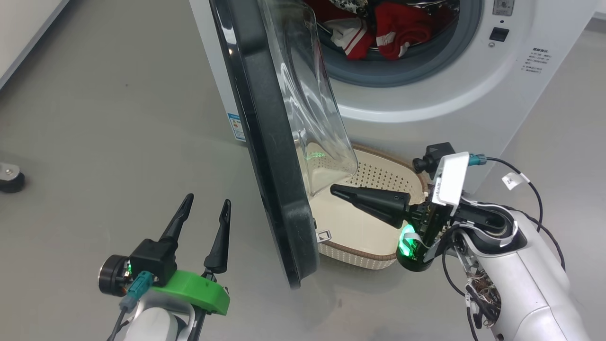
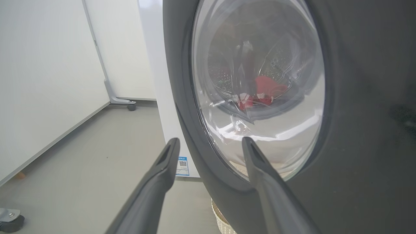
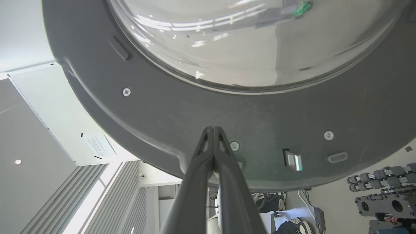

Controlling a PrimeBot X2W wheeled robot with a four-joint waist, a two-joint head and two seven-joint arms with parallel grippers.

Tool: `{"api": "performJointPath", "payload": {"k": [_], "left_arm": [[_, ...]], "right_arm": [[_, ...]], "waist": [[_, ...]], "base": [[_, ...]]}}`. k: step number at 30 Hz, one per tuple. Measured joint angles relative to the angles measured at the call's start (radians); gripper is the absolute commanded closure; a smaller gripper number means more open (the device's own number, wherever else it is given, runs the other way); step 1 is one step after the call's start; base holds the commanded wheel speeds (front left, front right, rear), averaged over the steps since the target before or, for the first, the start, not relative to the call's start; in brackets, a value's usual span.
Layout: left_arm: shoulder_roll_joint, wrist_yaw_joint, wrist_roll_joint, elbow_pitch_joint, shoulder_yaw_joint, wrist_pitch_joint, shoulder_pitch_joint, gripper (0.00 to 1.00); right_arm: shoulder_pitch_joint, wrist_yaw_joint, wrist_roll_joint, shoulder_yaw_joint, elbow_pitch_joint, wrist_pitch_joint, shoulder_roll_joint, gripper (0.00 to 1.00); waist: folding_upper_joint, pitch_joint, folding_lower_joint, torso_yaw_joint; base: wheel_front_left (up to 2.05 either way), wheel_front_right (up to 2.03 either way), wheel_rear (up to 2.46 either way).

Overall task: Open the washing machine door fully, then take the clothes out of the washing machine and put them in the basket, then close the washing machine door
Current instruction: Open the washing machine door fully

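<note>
- Door [image 1: 272, 142] stands partly open, edge-on, between your two claws.
- Your left claw [image 1: 208, 200] hangs wide open and empty outside the door.
- Your right claw [image 1: 335, 191] is pinched shut on nothing, its tip close to the door's inner rim, above the basket [image 1: 350, 222].
- Farthest back, red clothes [image 1: 393, 28] lie in the washer [image 1: 426, 104] drum.
</note>
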Motion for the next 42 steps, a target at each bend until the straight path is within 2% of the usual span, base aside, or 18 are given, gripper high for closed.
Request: {"api": "performJointPath", "payload": {"k": [8, 9, 11, 12, 18, 23, 31, 42], "left_arm": [[0.0, 0.0, 0.002, 0.001, 0.014, 0.0, 0.006, 0.0], [0.0, 0.0, 0.002, 0.002, 0.019, 0.0, 0.008, 0.0], [0.0, 0.002, 0.003, 0.003, 0.025, 0.0, 0.01, 0.0], [0.0, 0.003, 0.003, 0.004, 0.027, 0.0, 0.011, 0.0], [0.0, 0.003, 0.006, 0.012, 0.028, 0.0, 0.026, 0.0], [0.0, 0.003, 0.013, 0.012, 0.044, 0.0, 0.028, 0.0], [0.0, 0.003, 0.013, 0.018, 0.044, 0.0, 0.03, 0.0], [0.001, 0.003, 0.028, 0.022, 0.051, 0.0, 0.031, 0.0]], "right_arm": [[0.067, 0.038, 0.0, -0.074, -0.024, -0.072, -0.016, 1.0], [0.079, 0.041, 0.0, -0.085, -0.024, -0.083, -0.016, 0.87], [0.103, 0.048, 0.0, -0.102, -0.029, -0.103, -0.017, 0.34], [0.115, 0.053, 0.0, -0.114, -0.03, -0.119, -0.017, 0.0], [0.214, 0.069, 0.0, -0.209, -0.043, -0.223, -0.02, 0.0], [0.274, 0.071, -0.007, -0.243, -0.048, -0.288, -0.018, 0.0], [0.349, 0.08, -0.101, -0.313, -0.067, -0.423, -0.042, 0.0], [0.373, 0.088, -0.424, -0.421, -0.151, -0.755, -0.129, 0.0]], "waist": [[0.0, -0.007, 0.0, -0.016], [0.0, -0.009, 0.0, -0.019], [0.0, -0.014, 0.0, -0.026], [0.0, -0.016, 0.0, -0.03], [0.0, -0.033, 0.0, -0.053], [0.0, -0.037, 0.0, -0.07], [0.0001, -0.044, 0.0, -0.091], [0.0001, -0.041, 0.0, -0.101]], "base": [[0.0, 0.0, 0.0], [0.0, 0.0, 0.0], [0.0, 0.0, 0.0], [0.0, 0.0, 0.0], [0.0, 0.0, 0.0], [0.0, 0.0, 0.0], [0.0, 0.0, 0.0], [0.0, 0.0, 0.0]]}}
